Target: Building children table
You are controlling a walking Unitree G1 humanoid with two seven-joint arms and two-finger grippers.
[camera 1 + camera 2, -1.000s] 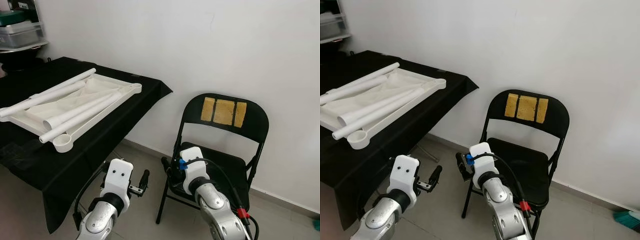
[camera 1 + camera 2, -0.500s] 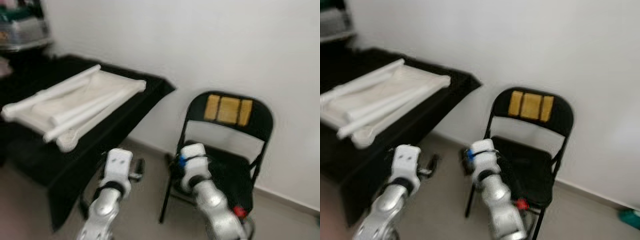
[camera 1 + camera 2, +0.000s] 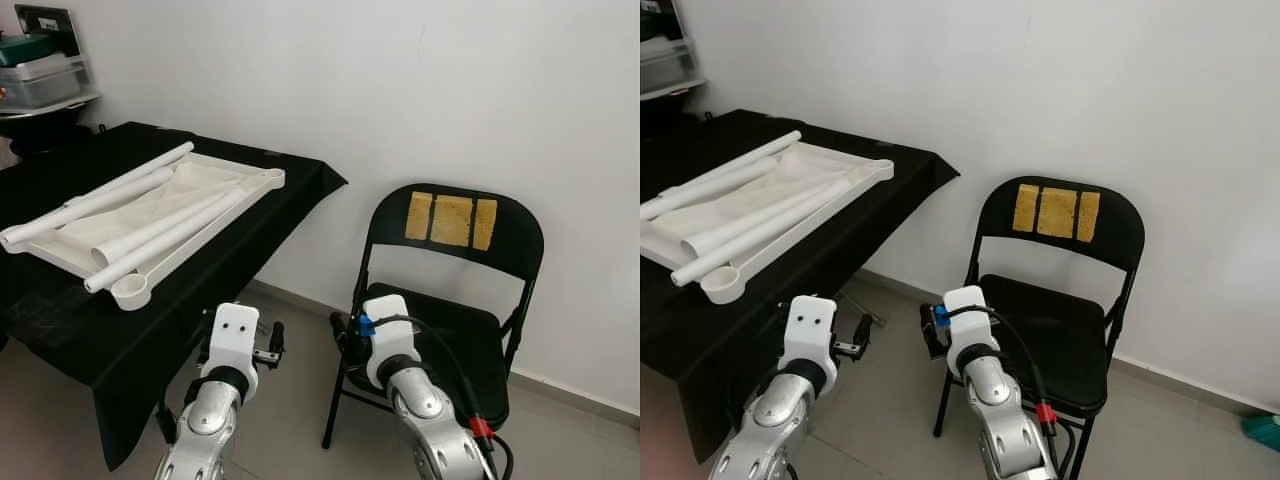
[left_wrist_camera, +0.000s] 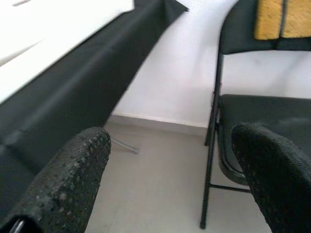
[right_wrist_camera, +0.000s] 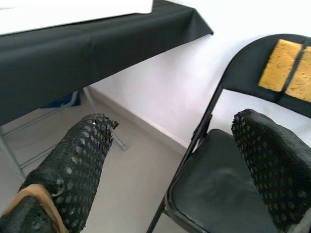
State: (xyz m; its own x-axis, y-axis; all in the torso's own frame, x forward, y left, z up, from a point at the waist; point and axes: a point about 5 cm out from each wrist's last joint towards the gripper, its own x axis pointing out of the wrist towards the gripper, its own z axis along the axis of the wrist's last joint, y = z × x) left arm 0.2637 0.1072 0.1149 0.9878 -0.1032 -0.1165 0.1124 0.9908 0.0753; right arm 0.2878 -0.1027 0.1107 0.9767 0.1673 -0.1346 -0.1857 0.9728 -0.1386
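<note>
Two silver arms with white wrist housings; right arm (image 3: 420,400) carries black cable, blue clip, red connector; gripper fingers (image 5: 73,165) black, dimpled.

White tabletop (image 3: 150,205) upturned, loose legs (image 3: 165,232) atop

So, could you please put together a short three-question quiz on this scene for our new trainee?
1. True or false: the long white plastic tubes lie on the white rectangular tabletop panel, which rests on the table draped in black cloth.
2. What is stuck on the backrest of the black metal folding chair? A) three yellow sponge-like pads B) a red towel C) a white label
3. Fill in: the left claw and the right claw both hang with fingers ____, holding nothing.

Key: 1 true; 2 A, the pads; 3 open.
</note>
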